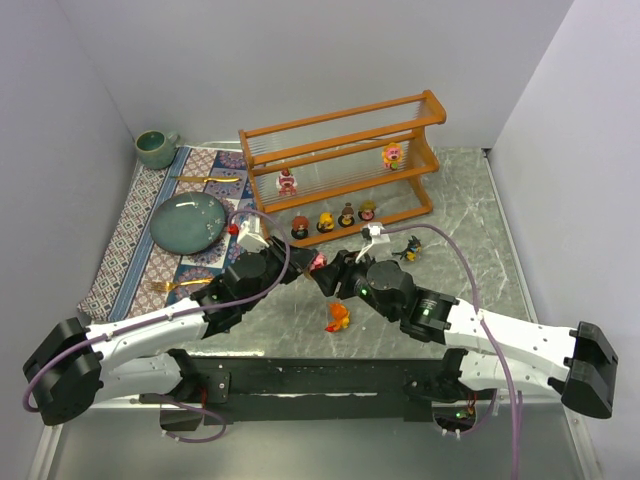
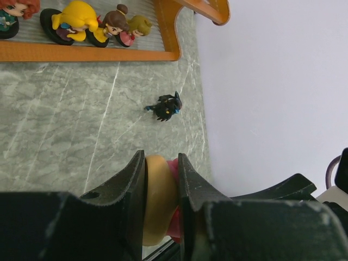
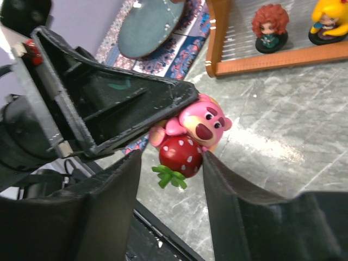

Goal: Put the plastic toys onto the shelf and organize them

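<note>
A pink bear toy hugging a red strawberry hangs above the table between both arms. My left gripper is shut on the toy's tan back. My right gripper straddles the strawberry: its right finger touches it, and a gap remains at the left finger. From above, the toy sits between the left gripper and the right gripper. The wooden shelf holds figurines on its middle and bottom tiers. An orange toy and a black toy lie on the table.
A patterned cloth mat at the left carries a blue-green plate, a gold fork and a gold knife. A green cup stands at its far corner. Walls close in the left, back and right sides.
</note>
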Motion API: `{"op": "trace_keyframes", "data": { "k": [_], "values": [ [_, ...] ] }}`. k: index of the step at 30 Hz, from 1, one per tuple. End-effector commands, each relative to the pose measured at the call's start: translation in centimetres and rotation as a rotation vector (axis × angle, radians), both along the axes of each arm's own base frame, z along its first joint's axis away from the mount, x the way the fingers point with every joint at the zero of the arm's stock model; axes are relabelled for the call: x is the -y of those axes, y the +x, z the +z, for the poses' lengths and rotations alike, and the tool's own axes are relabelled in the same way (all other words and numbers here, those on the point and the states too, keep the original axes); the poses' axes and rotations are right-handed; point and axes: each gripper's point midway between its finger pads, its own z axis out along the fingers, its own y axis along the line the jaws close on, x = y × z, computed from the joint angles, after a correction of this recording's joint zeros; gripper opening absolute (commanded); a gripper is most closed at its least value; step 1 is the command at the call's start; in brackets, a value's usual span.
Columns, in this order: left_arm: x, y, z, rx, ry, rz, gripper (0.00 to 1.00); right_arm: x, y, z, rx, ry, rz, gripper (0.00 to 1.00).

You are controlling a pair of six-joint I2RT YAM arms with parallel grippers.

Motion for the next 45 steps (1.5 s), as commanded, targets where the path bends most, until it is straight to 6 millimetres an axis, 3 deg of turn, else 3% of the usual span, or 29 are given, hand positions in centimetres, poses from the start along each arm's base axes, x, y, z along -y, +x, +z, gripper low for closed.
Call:
{"op": "trace_keyframes", "data": {
  "k": [1, 7, 11, 13, 14, 16, 21, 26, 30, 33, 35, 37, 38, 40, 45],
  "values": [
    [0.3, 0.4, 4.1, 0.094, -0.086, 0.02, 0.01, -0.5, 0.5, 2.4, 0.011, 0.065, -0.022, 0.52],
    [0.1, 0.3, 4.3, 0.107, -0.092, 0.03, 0.01, -0.8, 0.4, 1.7, -0.017, 0.055, -0.02, 0.46],
    [0.2, 0.2, 4.2, 0.114, -0.084, 0.027, 0.01, -0.9, 0.4, 1.6, -0.016, 0.055, -0.016, 0.24],
    [0.1, 0.1, 4.0, 0.117, -0.08, 0.027, 0.07, -0.7, 0.5, 1.7, -0.008, 0.049, -0.017, 0.17],
    [0.0, 0.1, 4.0, 0.123, -0.074, 0.029, 0.11, -0.6, 0.6, 1.7, -0.005, 0.042, -0.021, 0.08],
    [-0.3, 0.0, 3.9, 0.128, -0.062, 0.03, 0.25, -0.3, 0.7, 1.5, 0.011, 0.005, -0.024, 0.0],
    [-1.3, -0.1, 4.0, 0.148, -0.017, 0.053, 0.56, 0.9, 1.8, 1.6, 0.062, -0.062, -0.033, 0.0],
    [-2.1, -0.2, 4.1, 0.161, 0.059, 0.057, 0.76, 1.5, 2.5, 1.9, 0.106, -0.106, -0.015, 0.0],
    [-3.1, 0.1, 5.5, 0.177, 0.147, 0.06, 0.92, 2.5, 4.1, 2.4, 0.175, -0.202, -0.005, 0.0],
    [-4.6, 0.5, 6.1, 0.174, 0.245, 0.07, 0.98, 3.8, 5.8, 3.1, 0.24, -0.274, -0.007, 0.0],
    [-5.2, 0.5, 7.5, 0.189, 0.279, 0.044, 0.99, 4.5, 7.1, 3.3, 0.289, -0.344, 0.004, 0.0],
    [-7.1, 1.1, 6.7, 0.145, 0.372, 0.049, 0.99, 4.8, 8.3, 3.9, 0.317, -0.391, 0.004, 0.0],
    [-7.4, 1.1, 7.6, 0.147, 0.381, 0.032, 0.99, 5.4, 9.2, 4.1, 0.344, -0.432, -0.001, 0.0],
    [-9.4, 1.6, 7.1, 0.118, 0.462, 0.044, 0.97, 5.8, 10.5, 4.4, 0.353, -0.48, -0.002, 0.0],
    [-13.0, 2.3, 9.3, 0.138, 0.527, 0.093, 0.97, 6.4, 14.2, 5.3, 0.41, -0.593, -0.004, 0.0]
  ]
}}
